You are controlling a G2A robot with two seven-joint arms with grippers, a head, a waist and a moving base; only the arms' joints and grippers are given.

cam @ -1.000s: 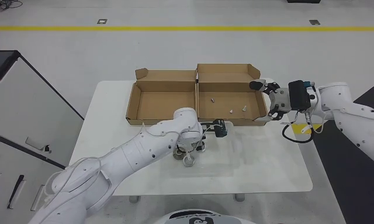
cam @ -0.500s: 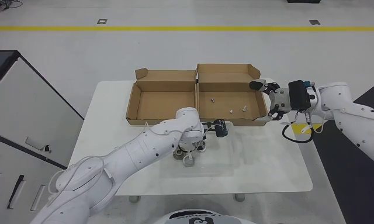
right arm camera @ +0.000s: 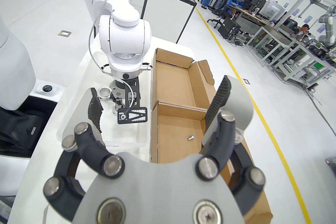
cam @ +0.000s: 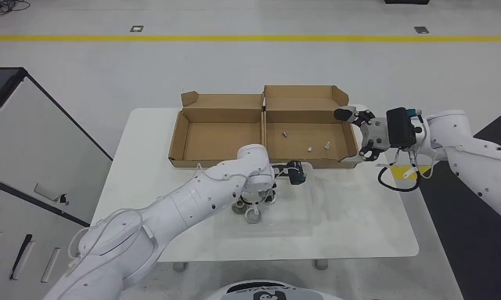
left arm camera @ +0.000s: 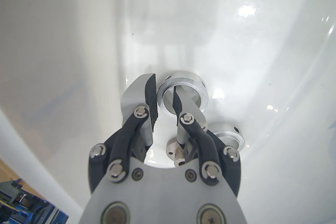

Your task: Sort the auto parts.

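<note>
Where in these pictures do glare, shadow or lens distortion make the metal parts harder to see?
Left wrist view: glare spots on the clear tray and a grey shadow beyond the metal ring, which the left claw straddles. Right wrist view: wide-lens bending curves the yellow floor line. Top view: even light, no glare on the cardboard boxes.

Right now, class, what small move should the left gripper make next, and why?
Probably close the left gripper: one finger sits inside the silver metal ring, the other outside its wall, not yet clamping it. Closing should secure the ring for lifting.
</note>
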